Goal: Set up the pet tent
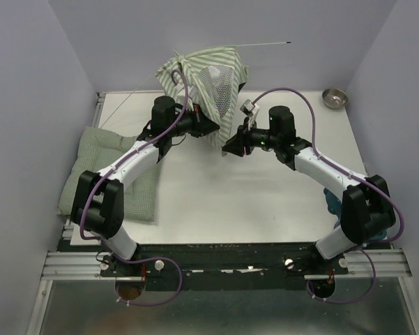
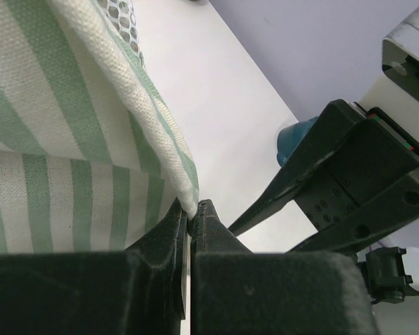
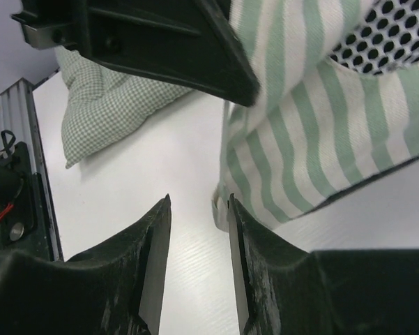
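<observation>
Pet tent [image 1: 208,78] is hanging bunched over the far middle of the tabletop [image 1: 216,202], the left pincer [image 2: 193,209] clamping its striped hem while the right pincer [image 3: 199,204], jaws parted, is hovering just beside the fabric.

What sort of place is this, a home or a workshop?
Probably a robotics test booth: plain walls box in a white table, two robot arms are bolted to a metal rail at its near edge, and a pet tent, cushion and bowl serve as props.
</observation>
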Robot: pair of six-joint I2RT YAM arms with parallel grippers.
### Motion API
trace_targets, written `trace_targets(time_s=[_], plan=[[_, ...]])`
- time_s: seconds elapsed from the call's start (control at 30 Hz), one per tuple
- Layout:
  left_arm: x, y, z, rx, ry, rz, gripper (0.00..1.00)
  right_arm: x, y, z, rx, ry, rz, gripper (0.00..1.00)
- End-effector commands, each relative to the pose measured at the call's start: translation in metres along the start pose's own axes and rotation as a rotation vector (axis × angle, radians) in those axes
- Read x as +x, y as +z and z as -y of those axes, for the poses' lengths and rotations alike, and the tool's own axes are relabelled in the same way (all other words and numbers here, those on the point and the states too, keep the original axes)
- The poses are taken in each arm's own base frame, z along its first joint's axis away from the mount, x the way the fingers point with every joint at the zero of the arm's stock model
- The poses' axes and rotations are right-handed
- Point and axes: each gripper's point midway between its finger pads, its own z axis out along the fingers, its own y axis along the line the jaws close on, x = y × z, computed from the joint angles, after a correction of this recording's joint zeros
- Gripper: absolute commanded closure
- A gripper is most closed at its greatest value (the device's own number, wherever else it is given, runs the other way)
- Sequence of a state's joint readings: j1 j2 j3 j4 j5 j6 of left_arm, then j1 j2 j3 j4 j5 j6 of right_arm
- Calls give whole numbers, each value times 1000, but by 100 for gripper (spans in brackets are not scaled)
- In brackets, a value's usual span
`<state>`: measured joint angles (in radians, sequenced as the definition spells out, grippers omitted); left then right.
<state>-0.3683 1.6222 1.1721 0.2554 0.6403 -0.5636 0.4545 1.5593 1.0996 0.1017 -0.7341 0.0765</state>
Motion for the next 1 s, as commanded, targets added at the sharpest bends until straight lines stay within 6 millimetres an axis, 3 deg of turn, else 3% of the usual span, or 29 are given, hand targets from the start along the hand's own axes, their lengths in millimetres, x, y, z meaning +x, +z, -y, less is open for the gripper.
trace_targets(time_s=[0.0, 0.3, 0.7, 0.97], plan=[[-11, 3, -4, -5, 59, 24, 100, 13, -9, 10, 50, -26, -35, 56], [-12, 3, -4, -6, 62, 25, 100, 26, 2, 9, -29, -30, -85, 57], [-10, 3, -6, -12, 54, 24, 100, 23, 17, 11, -71, -34, -76, 61], [-12, 3, -5, -10, 53, 27, 100, 23, 23, 8, -96, -43, -77, 70]])
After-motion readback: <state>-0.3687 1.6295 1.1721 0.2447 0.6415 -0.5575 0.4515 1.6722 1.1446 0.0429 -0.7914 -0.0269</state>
